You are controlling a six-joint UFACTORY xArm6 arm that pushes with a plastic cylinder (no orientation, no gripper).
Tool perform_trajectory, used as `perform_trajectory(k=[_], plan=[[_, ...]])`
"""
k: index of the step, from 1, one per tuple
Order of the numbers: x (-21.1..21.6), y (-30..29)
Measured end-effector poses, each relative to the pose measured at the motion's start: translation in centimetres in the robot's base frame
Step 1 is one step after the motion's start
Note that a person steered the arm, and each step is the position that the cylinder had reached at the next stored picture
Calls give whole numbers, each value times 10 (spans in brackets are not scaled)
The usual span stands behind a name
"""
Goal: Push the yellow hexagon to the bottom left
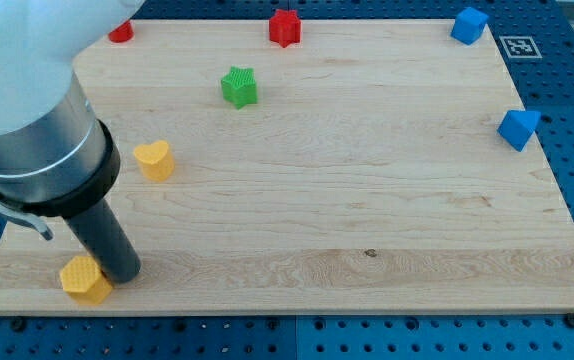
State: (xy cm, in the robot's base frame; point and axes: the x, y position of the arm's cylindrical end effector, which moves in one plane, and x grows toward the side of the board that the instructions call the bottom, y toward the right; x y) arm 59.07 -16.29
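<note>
The yellow hexagon (85, 279) lies at the bottom left corner of the wooden board (347, 200), close to the board's bottom edge. My tip (122, 274) stands right beside it on its right, touching or nearly touching it. The dark rod rises from there up to the large grey and white arm body at the view's left. A yellow heart (154, 159) lies above the rod, on the left part of the board.
A green star (239, 87) sits at upper centre-left. A red star (285, 27) and a red block (120, 33), partly hidden by the arm, lie at the top edge. A blue cube (469, 24) is top right; a blue triangle (518, 129) is at the right edge.
</note>
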Motion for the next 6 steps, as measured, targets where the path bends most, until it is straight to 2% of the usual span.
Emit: perform_trajectory(k=[1,3,6], plan=[[0,15],[27,22],[26,-20]])
